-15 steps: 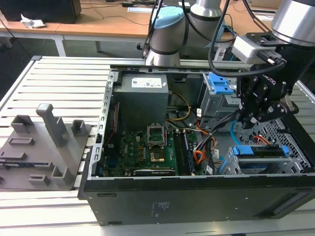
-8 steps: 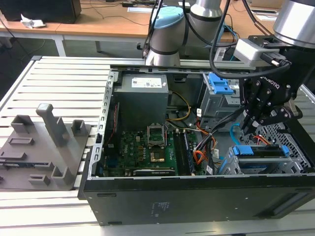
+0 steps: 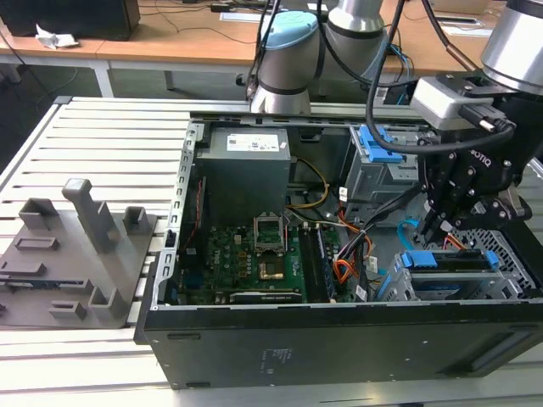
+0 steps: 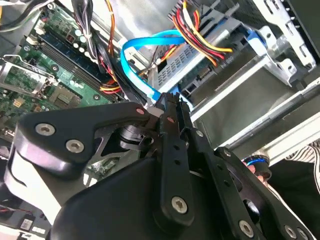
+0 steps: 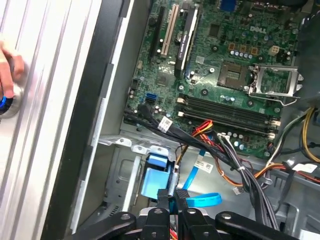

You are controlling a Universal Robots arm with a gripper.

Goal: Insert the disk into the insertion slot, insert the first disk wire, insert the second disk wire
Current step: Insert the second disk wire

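The black tool [image 3: 443,227] hangs inside the open computer case [image 3: 339,339], at the exterior view's right, just above the low grey perforated insertion slot [image 3: 517,263]. The disk [image 3: 450,284] already sits in that bay, its bright blue carrier showing along the top edge. In the second wrist view the tool's fingertips [image 4: 172,102] are pressed together on the near end of the second disk wire [image 4: 137,70], a flat light-blue cable that loops up and back toward the rear of the disk [image 4: 185,70]; so the tool is clenched on that cable. A bundle of orange, red and yellow wires [image 4: 200,35] runs to the back of the drive, right beside the blue loop. In the first wrist view the same blue cable [image 5: 202,200] lies just past the tool's tips [image 5: 172,197], beside the blue carrier tab [image 5: 156,175], with the green motherboard [image 5: 225,65] further off. In the exterior view the taller grey cage with a blue latch [image 3: 377,161] stands behind the tool, the grey power supply [image 3: 246,165] sits at the back of the case, and a grey parts fixture [image 3: 68,254] rests on the slatted tabletop [image 3: 119,144] at the exterior view's left
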